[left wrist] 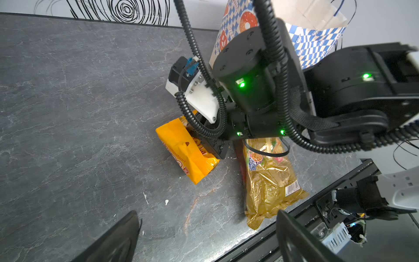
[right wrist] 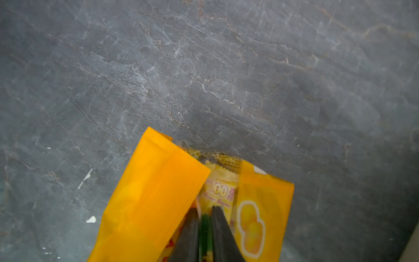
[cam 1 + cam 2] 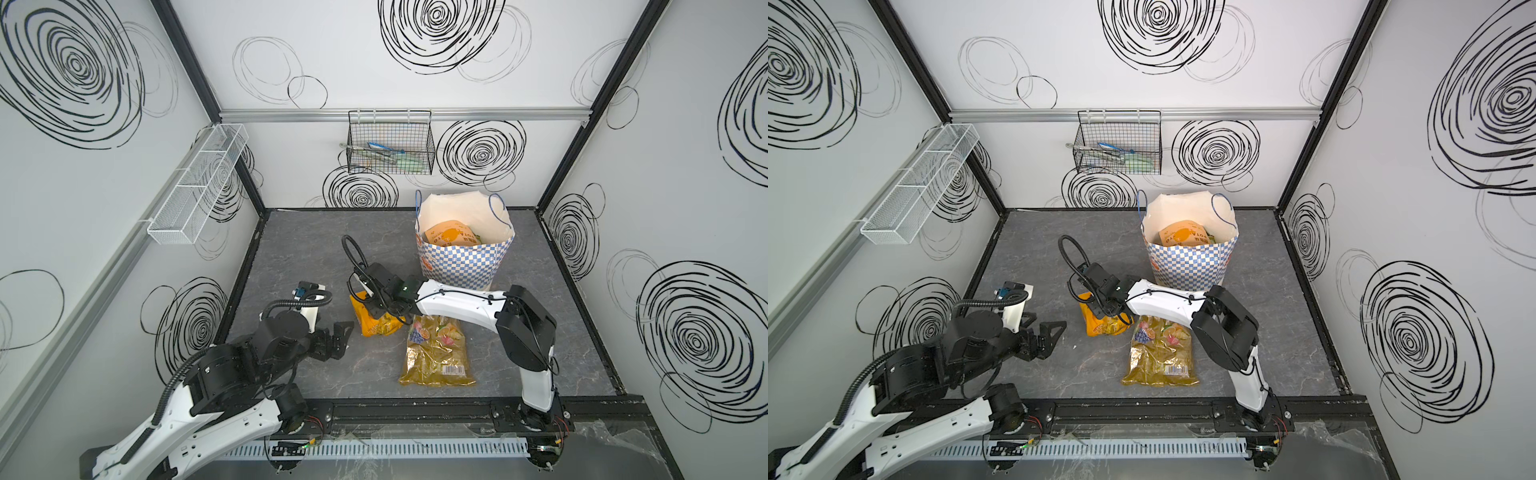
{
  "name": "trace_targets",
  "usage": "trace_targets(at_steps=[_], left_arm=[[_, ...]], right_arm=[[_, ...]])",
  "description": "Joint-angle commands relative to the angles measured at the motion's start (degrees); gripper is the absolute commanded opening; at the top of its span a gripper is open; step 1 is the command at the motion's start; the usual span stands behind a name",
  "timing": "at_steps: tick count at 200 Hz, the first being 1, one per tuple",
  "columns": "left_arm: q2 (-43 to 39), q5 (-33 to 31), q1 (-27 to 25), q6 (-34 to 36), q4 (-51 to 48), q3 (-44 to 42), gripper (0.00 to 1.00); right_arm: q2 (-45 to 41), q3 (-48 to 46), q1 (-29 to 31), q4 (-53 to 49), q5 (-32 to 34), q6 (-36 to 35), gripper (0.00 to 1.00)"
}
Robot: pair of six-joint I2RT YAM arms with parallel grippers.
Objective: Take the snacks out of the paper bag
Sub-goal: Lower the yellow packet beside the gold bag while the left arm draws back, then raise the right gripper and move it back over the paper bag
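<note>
Currently, the left claw is held low over the front left of the worktop, clear of every packet. Its jaws are spread wide and nothing is held between them, as is confirmed in the left wrist view.

Just to its right, an orange-yellow packet is found lying crumpled on the worktop near the middle. The right claw is extended across from the right and is set down on this packet. In the right wrist view the claw is seen with its jaws drawn almost together, only a thin slit being left between them. The orange-yellow packet is folded up on either side of them. Whether a fold is pinched cannot be told.

Just beside that packet, to the right and nearer the front edge, a large gold packet with fruit pictures is laid flat, barcode upward.

Farther back and to the right, the paper bag is stood upright and open, apart from both packets. A tan-orange packet is seen inside it.
</note>
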Motion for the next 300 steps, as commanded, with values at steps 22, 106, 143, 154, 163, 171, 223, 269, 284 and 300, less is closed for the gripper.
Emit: trace_targets(at_steps=[22,106,143,154,163,171,223,269,284,300], left_arm=[[0.27,-2.01,-0.14,-0.79,3.79,-0.97,0.96],[0.00,-0.28,-0.05,-0.18,9.77,-2.11,0.96],[1.90,1.32,0.17,1.61,19.19,-3.81,0.96],[2.93,2.07,0.35,2.25,22.56,-4.04,0.96],[4.00,2.83,0.51,3.06,25.58,-4.07,0.96],[5.10,3.62,0.80,4.02,28.53,-3.92,0.96],[17.84,14.30,7.68,13.51,41.59,3.23,0.96],[30.14,25.91,16.83,21.97,44.71,14.52,0.96],[33.54,26.93,17.27,26.52,44.35,17.86,0.96],[36.09,27.65,17.42,29.61,45.99,18.54,0.96]], right_arm=[[-1.44,0.56,-0.74,-0.15,-3.28,1.23,0.36],[-16.03,2.30,-5.94,-2.04,-17.35,1.48,0.84],[-27.34,-1.25,-8.22,4.61,-14.31,-1.20,1.00],[-30.33,-1.43,-9.42,5.71,-12.74,-1.46,0.98],[-32.13,-0.71,-10.94,5.63,-11.89,-1.31,0.97],[-32.66,0.74,-12.57,4.73,-11.24,-1.01,0.97],[-23.07,21.44,-25.16,-13.91,-9.30,-1.05,1.00],[-8.00,40.22,-32.13,-30.49,-7.85,-3.27,0.98],[-5.82,40.53,-33.62,-31.06,-7.97,-3.13,0.98],[-3.11,40.47,-34.63,-32.01,-7.20,-3.36,0.99]])
